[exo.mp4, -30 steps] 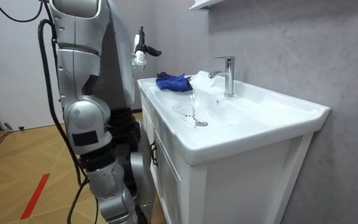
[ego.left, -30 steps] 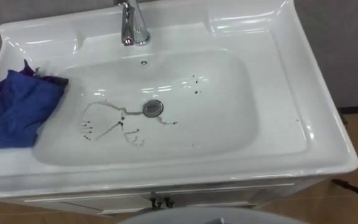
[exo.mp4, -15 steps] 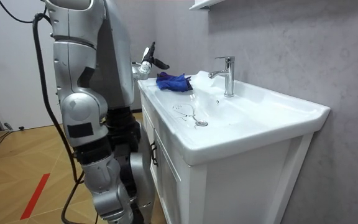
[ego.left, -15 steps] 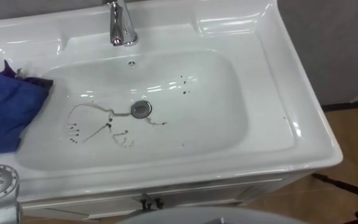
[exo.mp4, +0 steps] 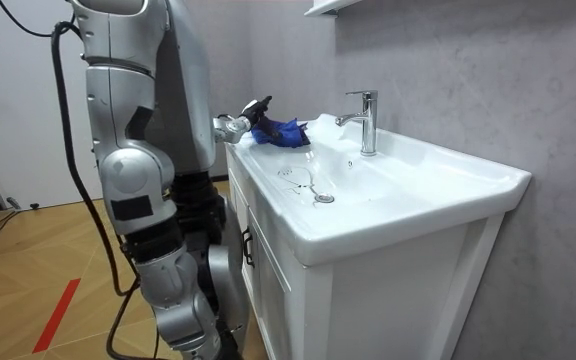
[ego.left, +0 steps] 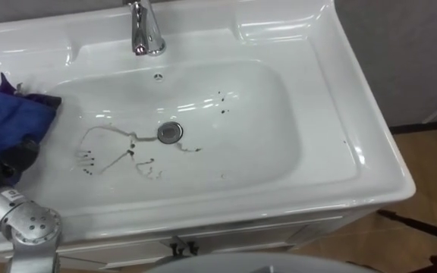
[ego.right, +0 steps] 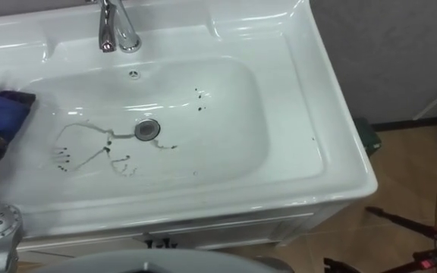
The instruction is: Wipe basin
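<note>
The white basin [ego.left: 355, 152] stands before me, with dark streaks [ego.left: 120, 155] left of the drain [ego.left: 170, 132] and a few specks further right. A crumpled blue cloth [ego.left: 6, 121] lies on the basin's left rim, also seen as the cloth [exo.mp4: 283, 132] in the room view. My left hand [ego.left: 7, 163] comes in from the lower left, its dark fingers resting at the cloth's near edge. In the room view that left hand [exo.mp4: 251, 110] reaches over the basin's corner with fingers stretched toward the cloth.
A chrome faucet [ego.left: 146, 30] stands at the back of the basin. Below the front edge is a white cabinet with a small dark handle [ego.left: 180, 245]. Wooden floor [ego.left: 431, 167] lies to the right. A grey wall is behind, and a shelf [exo.mp4: 328, 6] hangs high up.
My left hand has come down from a raised position onto the near edge of the blue cloth. The eye view has shifted slightly; the cloth has not moved.
</note>
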